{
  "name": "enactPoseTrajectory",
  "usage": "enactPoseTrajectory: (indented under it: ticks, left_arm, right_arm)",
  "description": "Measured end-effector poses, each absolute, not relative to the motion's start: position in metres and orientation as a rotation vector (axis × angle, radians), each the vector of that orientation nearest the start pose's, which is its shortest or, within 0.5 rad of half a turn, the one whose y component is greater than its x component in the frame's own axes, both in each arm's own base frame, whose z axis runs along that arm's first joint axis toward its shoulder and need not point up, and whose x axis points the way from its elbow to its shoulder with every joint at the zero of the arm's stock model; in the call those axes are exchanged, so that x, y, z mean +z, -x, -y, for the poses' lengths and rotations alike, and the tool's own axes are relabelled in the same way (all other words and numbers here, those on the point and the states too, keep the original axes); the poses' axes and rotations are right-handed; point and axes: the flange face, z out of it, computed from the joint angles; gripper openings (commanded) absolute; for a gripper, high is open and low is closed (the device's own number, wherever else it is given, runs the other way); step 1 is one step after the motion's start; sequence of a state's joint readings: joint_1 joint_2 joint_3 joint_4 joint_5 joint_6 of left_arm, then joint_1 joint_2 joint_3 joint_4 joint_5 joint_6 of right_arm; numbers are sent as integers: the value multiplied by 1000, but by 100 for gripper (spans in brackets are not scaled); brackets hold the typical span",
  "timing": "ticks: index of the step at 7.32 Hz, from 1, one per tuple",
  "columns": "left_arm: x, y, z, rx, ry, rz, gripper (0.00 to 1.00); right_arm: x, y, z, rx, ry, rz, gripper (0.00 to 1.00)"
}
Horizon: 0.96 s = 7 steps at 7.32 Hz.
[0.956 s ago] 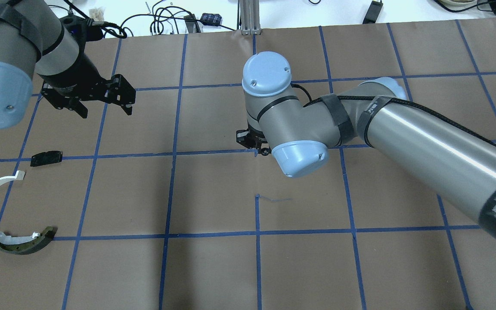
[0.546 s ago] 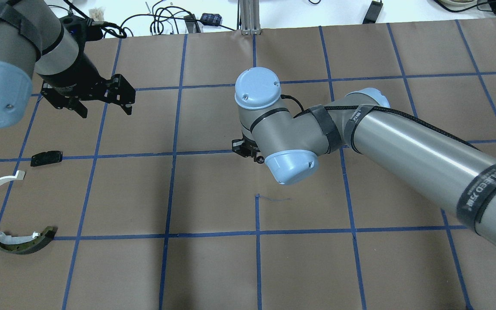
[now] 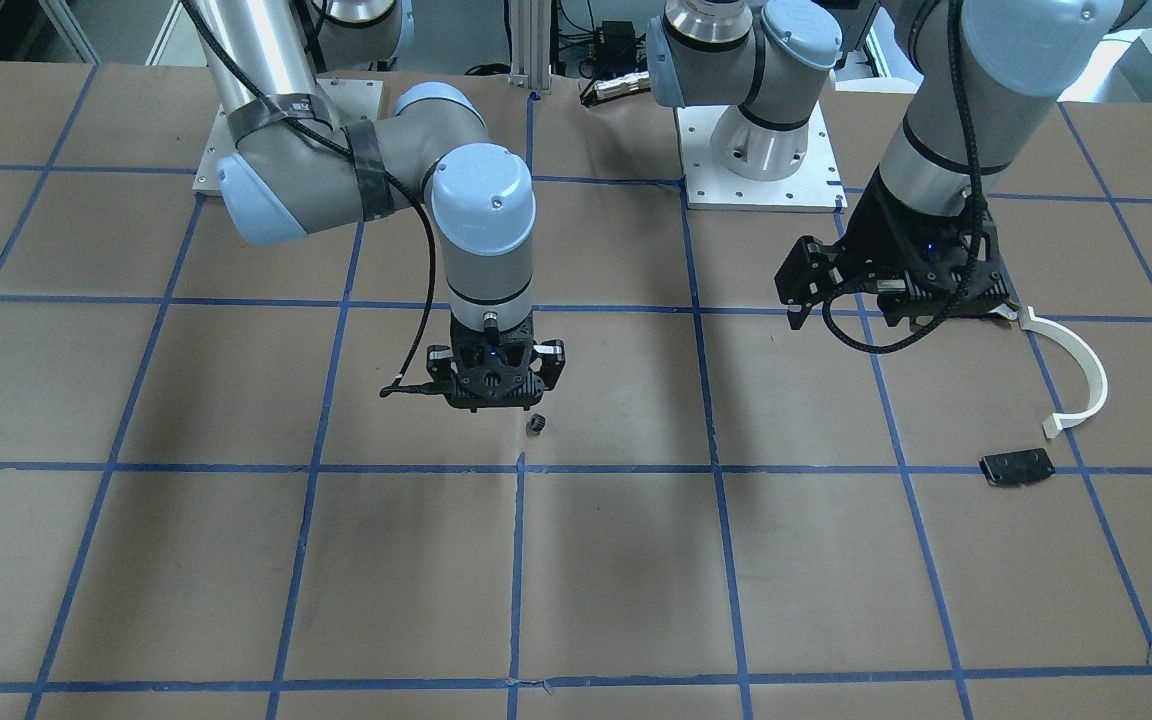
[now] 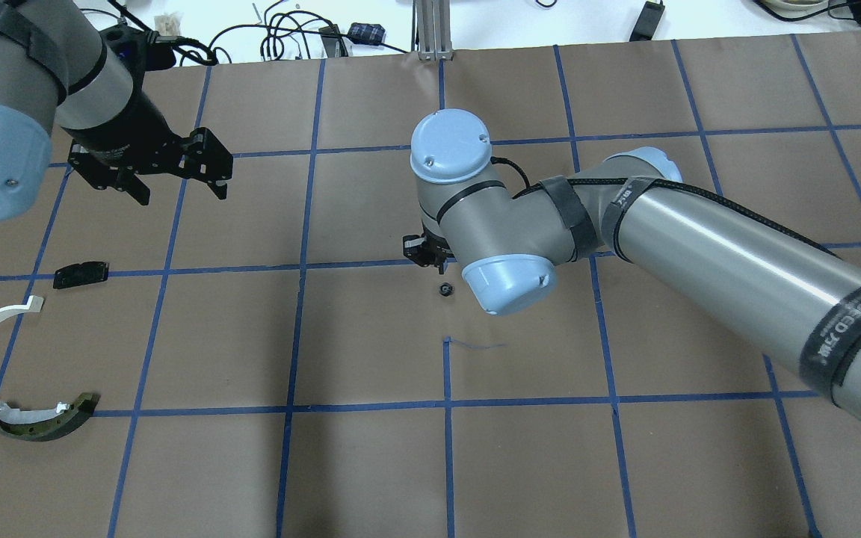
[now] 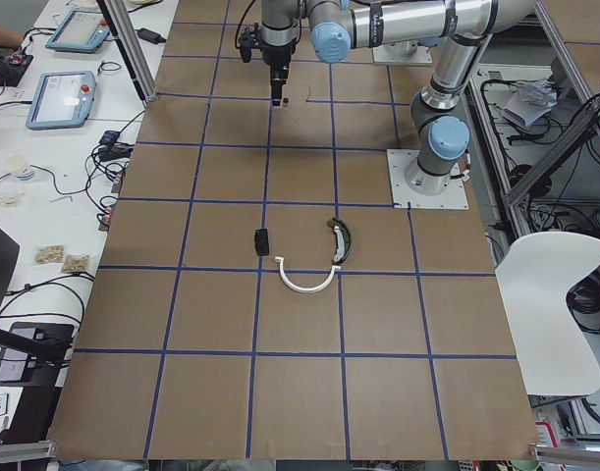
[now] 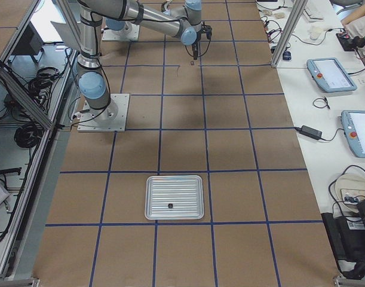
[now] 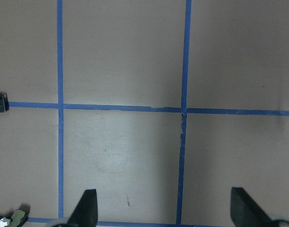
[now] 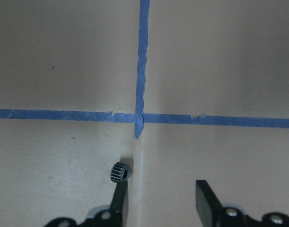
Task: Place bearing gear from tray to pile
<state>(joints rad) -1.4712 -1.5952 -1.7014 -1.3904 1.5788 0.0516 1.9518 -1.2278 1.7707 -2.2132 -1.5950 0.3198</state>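
Gear lies on surface beside right pincer (spread, empty); left pincer, far from gear, likewise wide, holding nothing.

Silver-grey arms, pale-blue joint caps, black cables.

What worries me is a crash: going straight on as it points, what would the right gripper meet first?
Likely the table; the right gripper may clip the gear with one of its fingers first, depth unclear.
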Motion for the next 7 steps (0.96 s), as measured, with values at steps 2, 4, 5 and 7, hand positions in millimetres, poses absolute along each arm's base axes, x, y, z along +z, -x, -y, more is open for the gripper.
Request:
enactPoseTrajectory:
  ticks: [2, 4, 5, 7]
  left_arm:
    - [405, 94, 516, 42, 51, -3148, 100]
    - [364, 130, 524, 108, 15, -3187, 100]
    - [344, 156, 529, 116, 7, -3214, 100]
    - [309, 209, 535, 93, -60, -3225, 100]
  right_arm:
    - [329, -287, 500, -186, 120, -3122, 89]
    - [392, -195, 489, -125, 232, -3164, 85]
    - [416, -144, 480, -84, 309, -3191, 85]
    - [438, -64, 469, -31, 490, -3202, 85]
